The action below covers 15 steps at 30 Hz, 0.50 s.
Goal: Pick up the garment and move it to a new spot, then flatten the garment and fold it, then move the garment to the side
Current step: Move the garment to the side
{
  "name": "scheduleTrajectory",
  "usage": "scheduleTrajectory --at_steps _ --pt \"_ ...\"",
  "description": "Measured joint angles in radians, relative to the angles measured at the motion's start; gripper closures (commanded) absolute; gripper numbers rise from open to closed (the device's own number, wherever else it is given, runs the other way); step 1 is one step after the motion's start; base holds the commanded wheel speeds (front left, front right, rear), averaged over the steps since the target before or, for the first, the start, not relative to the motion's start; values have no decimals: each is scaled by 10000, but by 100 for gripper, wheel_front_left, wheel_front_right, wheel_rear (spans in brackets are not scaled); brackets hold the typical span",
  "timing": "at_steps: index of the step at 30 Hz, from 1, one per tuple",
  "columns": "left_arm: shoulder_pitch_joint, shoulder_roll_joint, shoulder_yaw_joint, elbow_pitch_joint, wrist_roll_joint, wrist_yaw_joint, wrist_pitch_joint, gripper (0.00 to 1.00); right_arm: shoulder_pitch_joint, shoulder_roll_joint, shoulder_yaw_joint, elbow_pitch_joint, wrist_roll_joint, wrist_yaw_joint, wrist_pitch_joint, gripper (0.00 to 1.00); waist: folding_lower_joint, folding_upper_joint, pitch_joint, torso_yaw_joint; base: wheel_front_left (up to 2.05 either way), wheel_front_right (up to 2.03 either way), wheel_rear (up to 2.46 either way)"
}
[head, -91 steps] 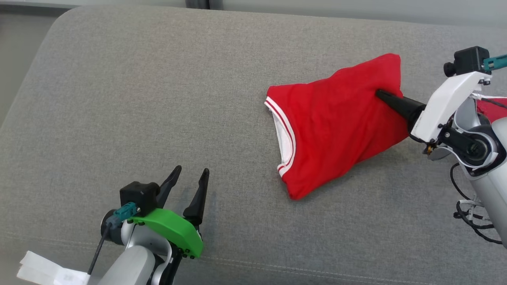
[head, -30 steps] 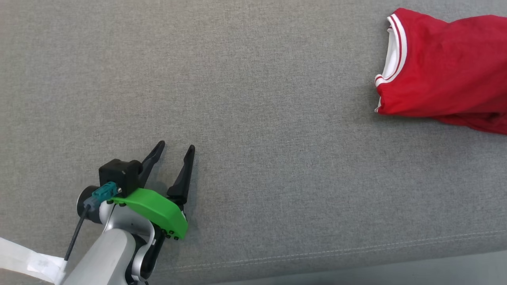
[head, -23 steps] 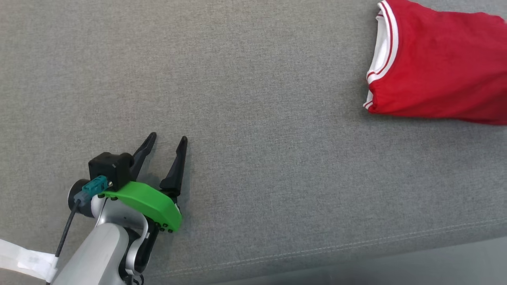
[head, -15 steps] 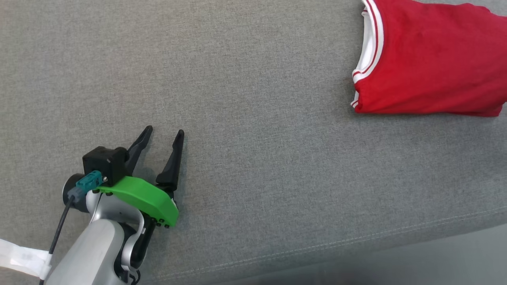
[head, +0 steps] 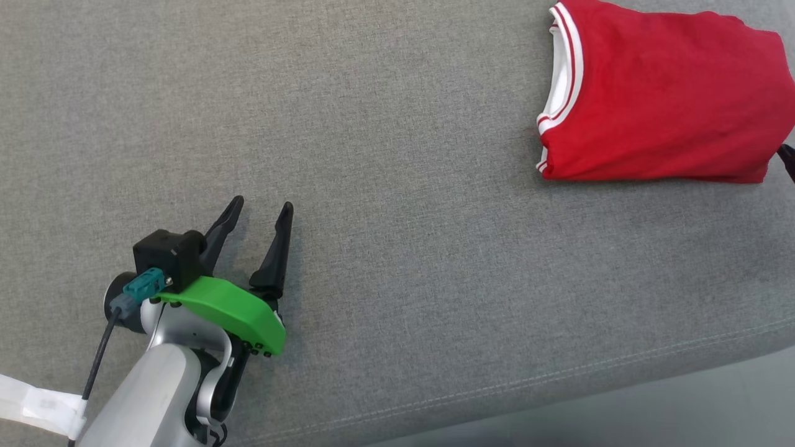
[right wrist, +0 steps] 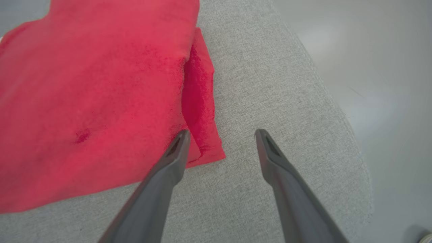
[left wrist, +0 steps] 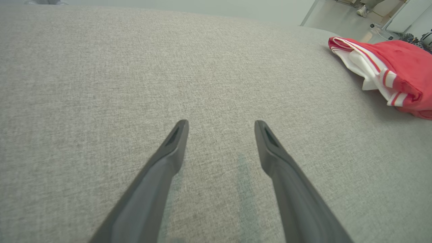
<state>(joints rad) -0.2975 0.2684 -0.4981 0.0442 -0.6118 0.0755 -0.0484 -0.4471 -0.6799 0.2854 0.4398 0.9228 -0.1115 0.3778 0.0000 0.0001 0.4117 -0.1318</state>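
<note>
The garment [head: 658,99] is a red shirt with white-striped trim, folded into a compact rectangle at the upper right of the grey cushion [head: 397,186]. It also shows at the right edge of the left wrist view [left wrist: 395,74]. My left gripper [head: 259,208] rests open at the lower left, far from the garment, nothing between its fingers [left wrist: 221,125]. My right gripper [right wrist: 221,135] stands open beside the garment's corner [right wrist: 101,101], one finger over its edge and the other over bare cushion. It holds nothing. One dark fingertip [head: 787,158] peeks in at the head view's right edge.
The cushion's front edge [head: 559,385] runs along the bottom right of the head view, with pale floor [head: 683,416] beyond. In the right wrist view the cushion's rounded corner [right wrist: 337,118] drops to floor just right of the garment. Room furniture [left wrist: 405,17] shows far off.
The head camera has swung, shifting the garment right, then a little back left. Three seconds ago the right gripper's finger lay across the garment; now it sits open at its corner.
</note>
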Motion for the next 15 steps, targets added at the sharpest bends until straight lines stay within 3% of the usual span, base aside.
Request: scheduleTrajectory --at_steps 9,15 --pt "148 -376 52 307 -138 -2 -608 0 -2 -504 -508 -1064 -372 410 -1588 0 0 0 -640 102 0 0 0" --pt "522 -391 201 700 -155 13 -1035 0 148 -686 -719 -1893 -849 408 -2656 0 0 0 -1228 330 0 0 0"
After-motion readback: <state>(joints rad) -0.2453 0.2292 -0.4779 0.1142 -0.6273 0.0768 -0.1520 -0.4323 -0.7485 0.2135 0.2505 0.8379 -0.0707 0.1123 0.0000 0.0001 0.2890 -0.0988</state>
